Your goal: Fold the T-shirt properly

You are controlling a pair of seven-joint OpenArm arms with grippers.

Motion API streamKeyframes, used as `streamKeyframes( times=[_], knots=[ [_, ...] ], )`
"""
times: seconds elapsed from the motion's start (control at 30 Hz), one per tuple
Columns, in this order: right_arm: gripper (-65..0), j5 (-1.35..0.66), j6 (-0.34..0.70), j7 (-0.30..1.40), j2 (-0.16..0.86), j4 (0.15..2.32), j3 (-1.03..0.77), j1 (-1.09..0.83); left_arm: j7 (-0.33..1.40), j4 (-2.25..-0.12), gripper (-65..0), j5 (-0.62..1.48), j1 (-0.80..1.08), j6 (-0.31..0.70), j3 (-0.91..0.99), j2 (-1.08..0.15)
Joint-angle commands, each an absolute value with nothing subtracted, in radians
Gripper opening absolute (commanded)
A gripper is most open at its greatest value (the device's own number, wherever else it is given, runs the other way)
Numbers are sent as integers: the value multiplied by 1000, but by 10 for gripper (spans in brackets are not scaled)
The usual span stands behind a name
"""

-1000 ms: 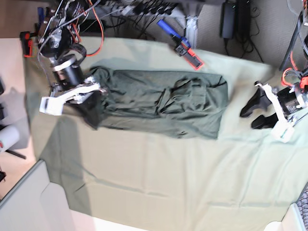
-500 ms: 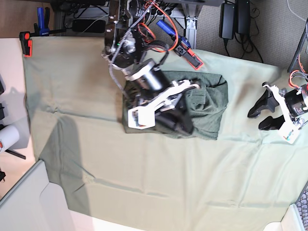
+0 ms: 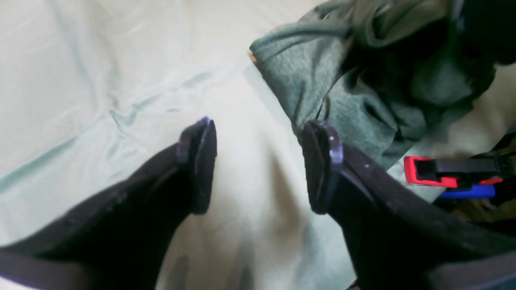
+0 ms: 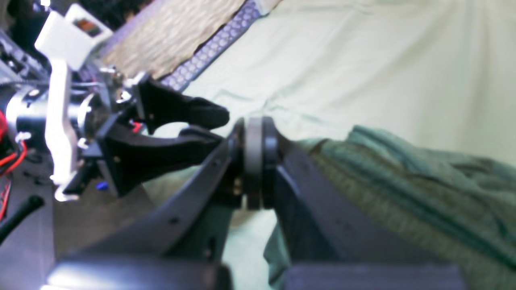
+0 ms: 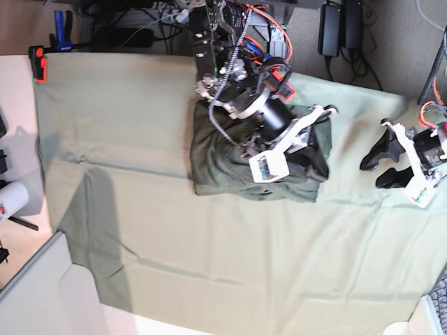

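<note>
The dark olive T-shirt (image 5: 223, 164) lies on the pale green table cloth (image 5: 209, 265), doubled over into a compact wrinkled block. My right gripper (image 5: 314, 167) hangs over the block's right end. In the right wrist view its pads (image 4: 254, 161) are pressed together, with the T-shirt (image 4: 403, 209) draping from them. My left gripper (image 5: 371, 173) hovers above the cloth to the right of the shirt, open and empty. In the left wrist view its fingers (image 3: 201, 141) stand wide apart, and the T-shirt (image 3: 314, 76) edge lies just past the right one. The left gripper (image 4: 223, 127) also shows in the right wrist view.
A red and blue clamp (image 3: 443, 173) sits at the cloth's far edge near the shirt, and another red clamp (image 5: 38, 61) holds the far left corner. Cables and power bricks (image 5: 342, 28) lie beyond the table. A white roll (image 5: 10, 199) stands at the left.
My right arm has swept from the shirt's left end across to its right end, carrying the cloth over so the shirt is folded in half. The left arm has barely moved.
</note>
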State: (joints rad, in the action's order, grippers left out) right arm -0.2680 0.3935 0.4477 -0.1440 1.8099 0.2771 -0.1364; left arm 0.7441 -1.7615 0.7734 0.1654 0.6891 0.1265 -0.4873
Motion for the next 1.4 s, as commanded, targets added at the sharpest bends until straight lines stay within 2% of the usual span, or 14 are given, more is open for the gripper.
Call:
streamKeyframes(
  times=[0.0,0.2,0.23,0.3,0.37,0.43,0.6,0.77,0.9,1.03,1.2,1.37],
  knots=[
    [-650,-276,400,418,-152,1815,289,-117,723,-1781,-281,791,153,698,133,-502],
    [-650,-276,400,411,-152,1726,315,-62,723,-1781,-280,797,153,698,133,-502],
    [-635,-277,400,410,-152,1708,316,-56,723,-1781,-281,797,153,698,133,-502],
    [-465,-280,400,402,-152,1683,317,-47,728,-1781,-281,797,153,698,133,-502],
    [-327,-281,400,399,-152,1668,316,-43,738,-1781,-281,812,153,698,133,-502],
    [-273,-281,400,399,-152,1669,316,-41,755,-1781,-281,840,153,698,133,-502],
    [-273,-266,401,396,-150,1731,313,-22,839,-1782,-281,986,158,698,133,-501],
    [-273,-183,400,397,-149,1776,239,38,852,-1895,-281,997,213,698,109,-501],
    [-273,-172,400,405,-119,1758,133,103,849,-2011,-281,939,255,698,-6,-501],
    [-273,-173,400,424,-71,1666,70,152,812,-2022,-281,840,270,698,-150,-485],
    [-273,-187,400,424,-23,1521,83,165,756,-2022,-281,710,269,698,-245,-423],
    [-275,-191,400,464,15,1475,125,163,728,-2021,-281,652,268,698,-270,-390]
  ],
)
